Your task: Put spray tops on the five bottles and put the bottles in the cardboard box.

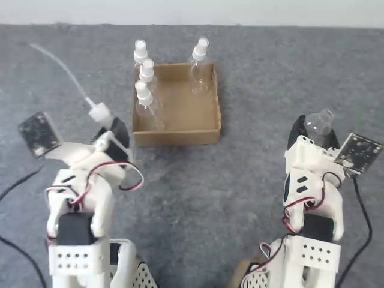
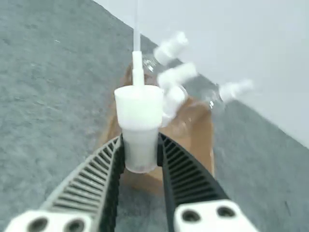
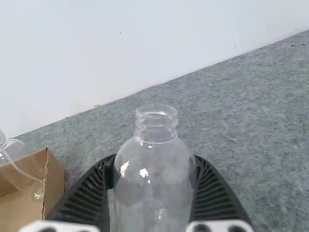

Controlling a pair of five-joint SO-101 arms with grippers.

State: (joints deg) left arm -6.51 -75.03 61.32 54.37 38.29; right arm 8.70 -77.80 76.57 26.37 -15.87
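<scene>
Your left jaws are clenched on a white spray top (image 2: 139,111), held near the left edge of the bench (image 1: 258,90). Your right jaws grip an uncapped clear bottle (image 3: 154,145) toward the right edge. Four capped bottles (image 1: 143,96) stand, apparently all inside, the cardboard box (image 1: 180,135) toward the far edge.

- Beyond the spray top (image 2: 139,128), the capped bottles (image 2: 176,75) and the cardboard box (image 2: 198,125) are blurred.
- The spray top's tube (image 2: 136,24) runs off the picture's edge.
- The uncapped bottle (image 3: 153,169) has its base cut off.
</scene>
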